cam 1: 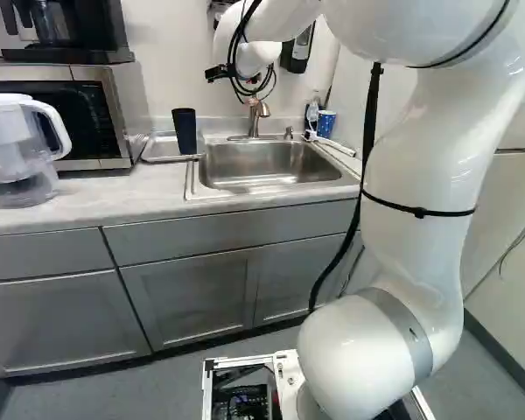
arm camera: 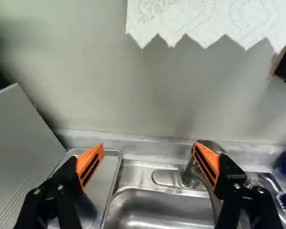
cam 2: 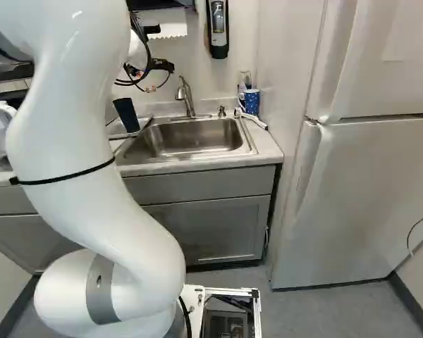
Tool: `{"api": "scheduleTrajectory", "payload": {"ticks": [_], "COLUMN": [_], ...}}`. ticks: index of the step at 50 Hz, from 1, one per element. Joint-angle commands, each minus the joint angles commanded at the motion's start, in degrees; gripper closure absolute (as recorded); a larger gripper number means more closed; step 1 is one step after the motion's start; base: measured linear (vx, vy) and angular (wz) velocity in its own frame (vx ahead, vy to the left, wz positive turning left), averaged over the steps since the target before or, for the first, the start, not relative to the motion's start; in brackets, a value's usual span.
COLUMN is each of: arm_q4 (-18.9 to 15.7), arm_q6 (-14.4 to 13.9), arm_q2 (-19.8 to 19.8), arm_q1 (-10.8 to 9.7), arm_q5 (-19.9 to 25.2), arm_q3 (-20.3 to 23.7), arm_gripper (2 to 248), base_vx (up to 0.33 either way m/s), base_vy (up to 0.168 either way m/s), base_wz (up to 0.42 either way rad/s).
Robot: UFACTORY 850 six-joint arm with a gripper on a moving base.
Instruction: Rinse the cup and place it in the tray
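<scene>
The gripper is up over the sink in the left base view, largely hidden by the wrist. In the wrist view the gripper has its orange-padded fingers wide apart, nothing between them. A dark cup stands at the sink side of the metal tray; in the wrist view one finger partly hides it, low over the tray. The sink lies right of the tray, with the faucet at its back edge. A blue dotted cup is beyond the sink's right back corner.
A microwave and a clear pitcher occupy the counter left of the tray. Paper towel hangs on the wall ahead of the gripper. A wall dispenser is above the sink, and a refrigerator stands at the right.
</scene>
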Motion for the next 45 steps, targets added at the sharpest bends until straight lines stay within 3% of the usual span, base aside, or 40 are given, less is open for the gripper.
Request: {"api": "scheduleTrajectory", "payload": {"ticks": [45], "arm_q4": [0.0], "arm_q6": [0.0], "arm_q2": [8.9], "arm_q1": [2.1], "arm_q5": [-12.9], "arm_q3": [9.5], "arm_gripper": [3], "base_vx": [0.000], "base_vy": [0.000], "base_wz": [0.000]}}
